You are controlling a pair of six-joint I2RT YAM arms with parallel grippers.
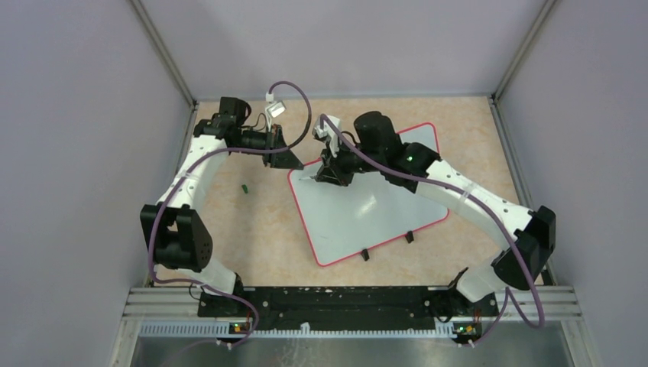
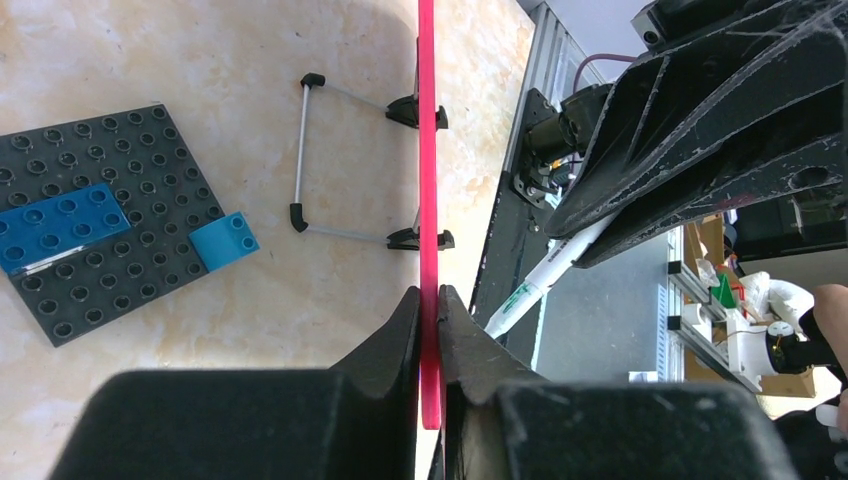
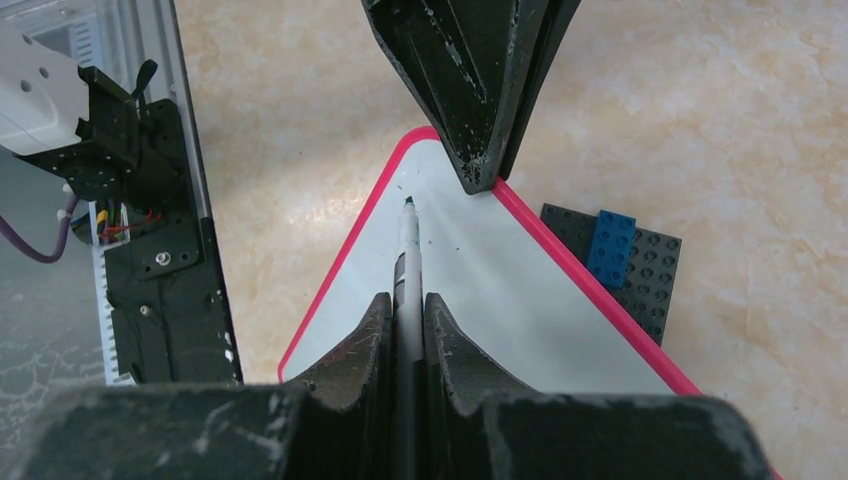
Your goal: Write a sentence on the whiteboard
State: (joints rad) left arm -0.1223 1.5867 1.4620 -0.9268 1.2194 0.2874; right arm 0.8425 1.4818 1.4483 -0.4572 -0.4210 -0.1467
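- board [image 1: 374, 206] on the table [image 1: 252, 229], centre of top view, skewed, red rim, two black clips [image 1: 365, 254] on its lower edge.
- left gripper [image 2: 430, 300] is clamped on the board's rim at its upper-left corner. In the left wrist view, bottom centre, both fingers pinch the red edge, which is seen edge-on.
- right gripper [image 3: 405, 305] is squeezed tight on a marker [image 3: 405, 250] with a white barrel; the dark green tip points up-frame in the right wrist view.
- marker tip is over the board's white face just inside that same corner, near the left fingers. Touching or just off: can't tell.
- a few tiny dark specks on the board by the tip.
- dark grey plate [image 2: 120, 160] with blue bricks [image 2: 60, 222] on the table: left side of the left wrist view, right of centre past the rim in the right wrist view.
- wire frame [image 2: 303, 150] joins black clips at the rim, upper centre of the left wrist view.
- small green object [image 1: 244, 188] on the table left of the board in top view, apart from it.
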